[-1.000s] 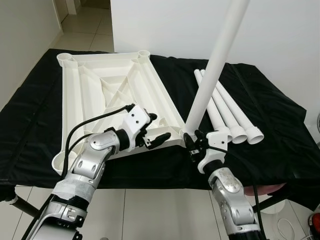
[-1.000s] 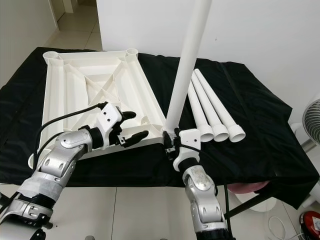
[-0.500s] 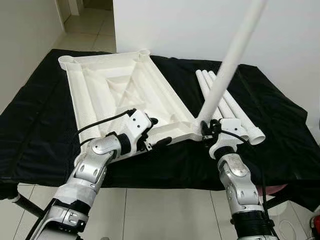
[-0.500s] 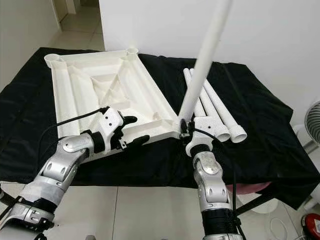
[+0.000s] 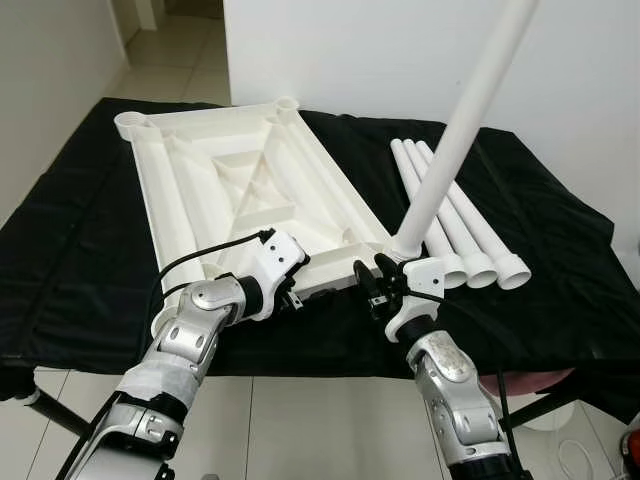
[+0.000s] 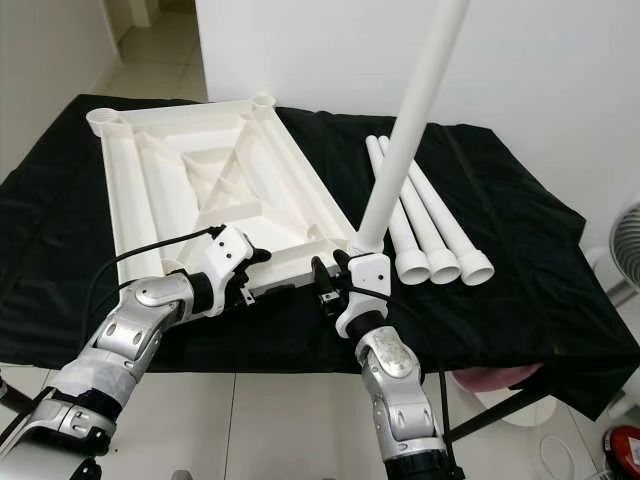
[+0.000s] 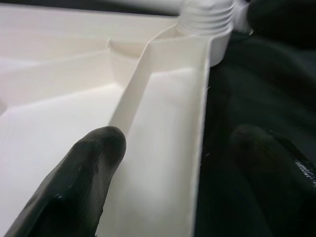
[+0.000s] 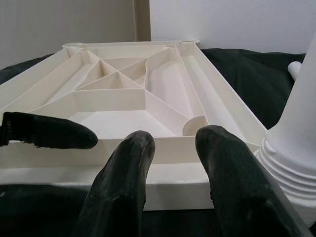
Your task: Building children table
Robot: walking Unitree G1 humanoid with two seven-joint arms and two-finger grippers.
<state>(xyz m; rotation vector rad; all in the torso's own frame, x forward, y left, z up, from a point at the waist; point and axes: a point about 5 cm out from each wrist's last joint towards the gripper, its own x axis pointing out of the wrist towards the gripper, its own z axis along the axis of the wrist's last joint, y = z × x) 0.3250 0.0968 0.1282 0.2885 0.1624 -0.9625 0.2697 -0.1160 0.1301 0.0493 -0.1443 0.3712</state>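
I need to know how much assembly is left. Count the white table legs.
4. One leg stands tilted in the near right corner socket of the upside-down tabletop, beside the right gripper. Three loose legs lie side by side on the black cloth, right of the tabletop.

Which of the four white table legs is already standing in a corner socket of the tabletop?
The leg rising from the tabletop's near right corner, beside the right gripper. The other three legs lie flat, side by side, on the black cloth.
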